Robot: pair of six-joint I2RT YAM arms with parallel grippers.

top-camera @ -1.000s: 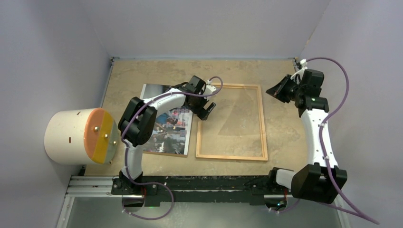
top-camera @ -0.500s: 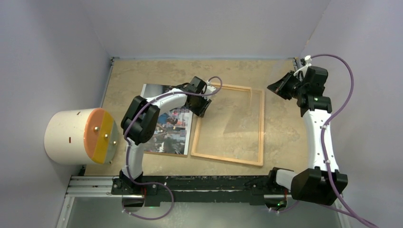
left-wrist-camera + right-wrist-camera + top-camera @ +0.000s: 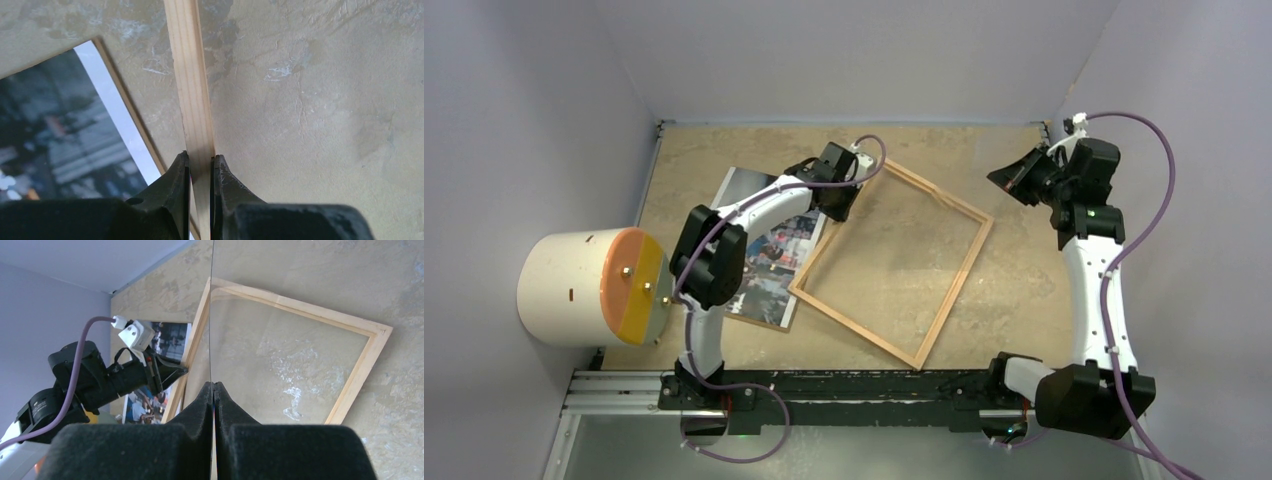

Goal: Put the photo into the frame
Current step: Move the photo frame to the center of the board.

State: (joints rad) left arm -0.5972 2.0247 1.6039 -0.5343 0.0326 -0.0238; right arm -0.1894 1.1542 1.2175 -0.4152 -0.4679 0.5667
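The frame (image 3: 955, 290), thin light wood, lies skewed on the table. My left gripper (image 3: 839, 197) is shut on its left moulding near the far corner. In the left wrist view both fingers pinch the wooden strip (image 3: 192, 75) between them (image 3: 200, 160). The photo (image 3: 774, 265), dark and blue with a white border (image 3: 45, 125), lies left of the frame, partly under my left arm. My right gripper (image 3: 996, 183) hangs in the air at the far right. It is shut (image 3: 213, 385) on a thin clear sheet seen edge-on as a line, above the frame (image 3: 300, 310).
A brown board edge (image 3: 131, 107) shows under the photo. A white cylinder with an orange and yellow face (image 3: 589, 288) stands at the table's left edge. Walls close the left, far and right sides. The arms' rail (image 3: 854, 385) runs along the near edge.
My left gripper closed on the frame's left moulding and swung the frame clockwise, its near corner sliding left toward the photo. The photo tilted too. My right gripper rose slightly.
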